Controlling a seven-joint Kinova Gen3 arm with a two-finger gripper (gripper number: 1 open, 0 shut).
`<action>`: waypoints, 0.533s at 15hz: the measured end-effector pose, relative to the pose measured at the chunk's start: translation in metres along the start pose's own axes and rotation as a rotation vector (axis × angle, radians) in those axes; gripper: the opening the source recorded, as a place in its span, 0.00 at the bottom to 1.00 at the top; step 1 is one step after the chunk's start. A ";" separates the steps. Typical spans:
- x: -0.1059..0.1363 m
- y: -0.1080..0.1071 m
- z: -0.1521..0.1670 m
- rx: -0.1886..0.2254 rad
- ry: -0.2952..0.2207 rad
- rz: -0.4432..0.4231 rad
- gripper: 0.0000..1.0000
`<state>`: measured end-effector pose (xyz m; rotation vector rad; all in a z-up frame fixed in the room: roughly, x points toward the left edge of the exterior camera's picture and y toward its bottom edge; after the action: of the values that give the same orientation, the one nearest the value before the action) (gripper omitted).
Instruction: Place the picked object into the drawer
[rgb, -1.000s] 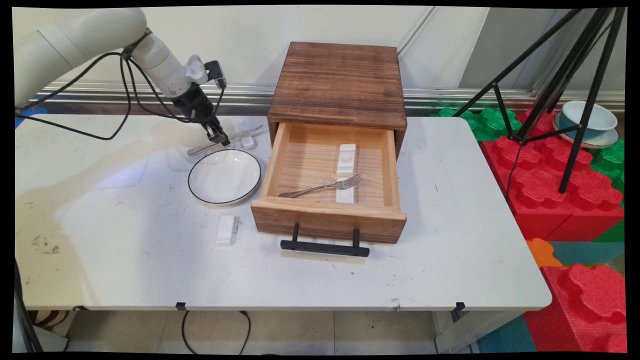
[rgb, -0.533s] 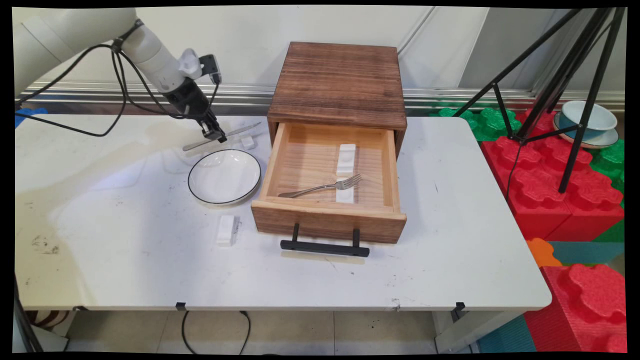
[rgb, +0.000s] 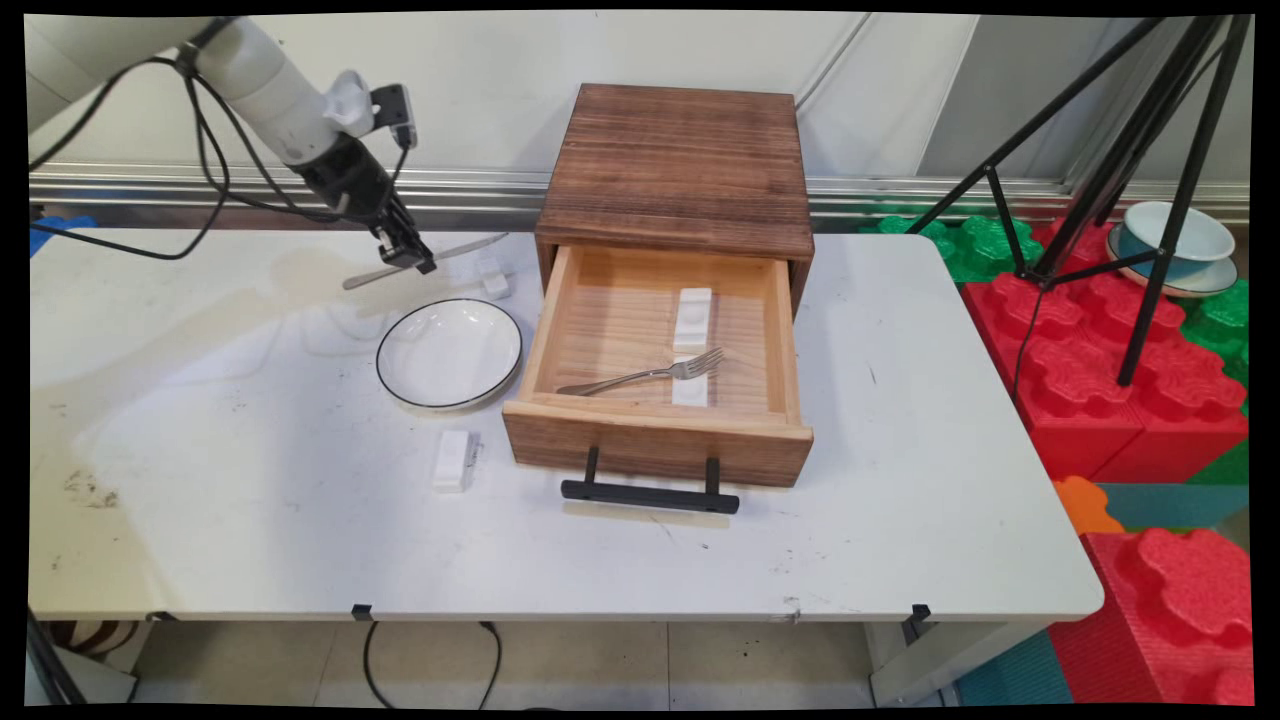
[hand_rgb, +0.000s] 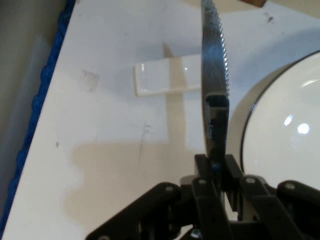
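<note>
My gripper (rgb: 408, 256) is shut on a metal knife (rgb: 425, 260), held near its middle and lifted above the table's far left part. In the hand view the serrated knife blade (hand_rgb: 214, 60) runs up from my gripper (hand_rgb: 215, 167), clamped between the fingers. Below the knife sits a small white rest (rgb: 491, 276), shown as a white block (hand_rgb: 162, 79) in the hand view. A white plate with a dark rim (rgb: 449, 353) lies just nearer, its edge (hand_rgb: 280, 130) at the right of the hand view.
A wooden drawer box (rgb: 678, 170) stands at the back with its drawer (rgb: 660, 440) pulled open, holding a fork (rgb: 645, 375) and white rests (rgb: 692, 315). Another white block (rgb: 453, 460) lies in front of the plate. Black tripod legs (rgb: 1130, 170) and red foam blocks (rgb: 1100, 370) stand at the right.
The gripper has risen and moved left, away from the table, carrying the knife up off the white rest.
</note>
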<state>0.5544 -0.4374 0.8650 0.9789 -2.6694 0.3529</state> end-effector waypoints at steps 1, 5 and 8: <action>-0.001 0.002 -0.007 -0.001 0.003 0.007 0.00; -0.003 0.011 -0.031 -0.009 0.016 0.024 0.00; -0.004 0.022 -0.055 -0.021 0.034 0.032 0.00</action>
<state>0.5525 -0.4012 0.9115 0.9164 -2.6555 0.3445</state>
